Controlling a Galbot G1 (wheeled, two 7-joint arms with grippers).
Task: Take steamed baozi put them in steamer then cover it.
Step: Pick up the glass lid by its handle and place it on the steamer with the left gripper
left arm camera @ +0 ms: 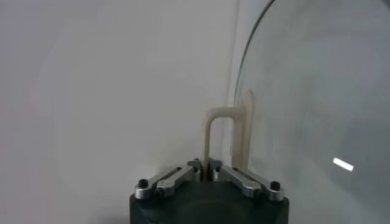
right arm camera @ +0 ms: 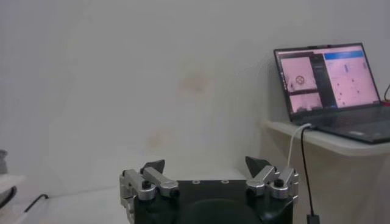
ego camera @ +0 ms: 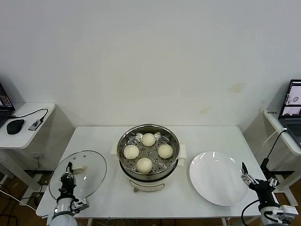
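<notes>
Four cream-white baozi (ego camera: 148,139) (ego camera: 131,151) (ego camera: 165,150) (ego camera: 144,165) sit on the perforated tray inside the shiny steamer (ego camera: 123,141) at the table's middle. The steamer is uncovered. Its glass lid (ego camera: 89,176) is held over the table's left front. My left gripper (ego camera: 69,170) stands over the lid and is shut on one leg of its cream arch handle (left arm camera: 226,119); the pinch shows in the left wrist view (left arm camera: 206,164). My right gripper (ego camera: 248,178) is open and empty beside the right rim of the white plate (ego camera: 218,178); it also shows in the right wrist view (right arm camera: 205,164).
The white plate is bare. A small side table (ego camera: 28,123) at the left holds a black mouse (ego camera: 15,126) and a cable. A laptop (right arm camera: 332,82) stands on a shelf at the right, with a cable hanging from it. The table's front edge lies near both grippers.
</notes>
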